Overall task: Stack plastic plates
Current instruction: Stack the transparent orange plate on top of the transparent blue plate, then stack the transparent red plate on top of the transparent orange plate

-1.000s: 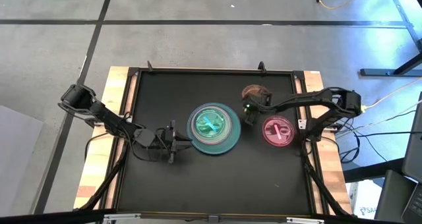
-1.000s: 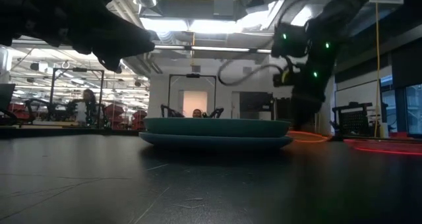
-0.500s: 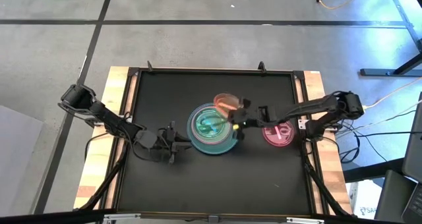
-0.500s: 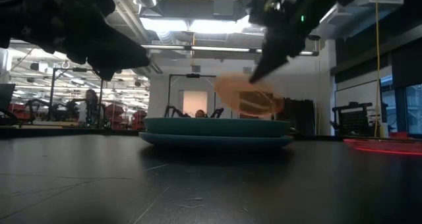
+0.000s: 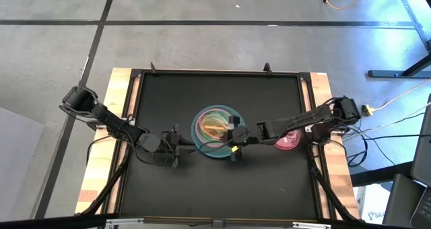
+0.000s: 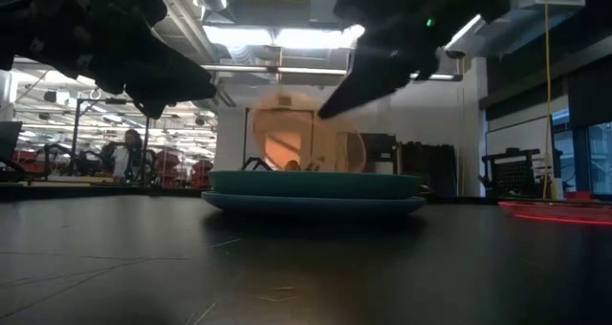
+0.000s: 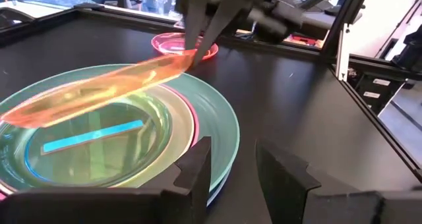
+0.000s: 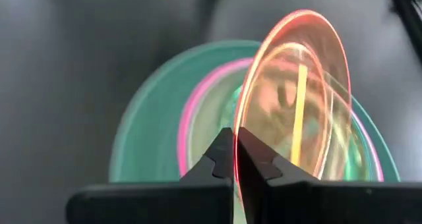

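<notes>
A stack of plates sits at the table's centre: a large teal one, a pink rim, then translucent green with a blue bar. My right gripper is shut on a small translucent orange plate, which it holds tilted over the stack. A magenta plate lies flat on the table to the right. My left gripper is open, just off the stack's left edge, touching nothing. My right gripper pinches the orange plate's rim between its two fingers, at the plate's right-hand edge. The fingers come from the table's right, slanting down. The plate is tilted above the stack; the teal rim hides its lower edge in the low view.
A raised dark frame borders the black mat, with wooden table edges outside it. Both arms reach in from the sides toward the centre. The mat's near and far parts hold no objects.
My right gripper has carried the orange plate from the mat's far right toward the left and near side, until it hangs over the stack. The plate has tipped from nearly level to steeply tilted. My left arm has kept still.
</notes>
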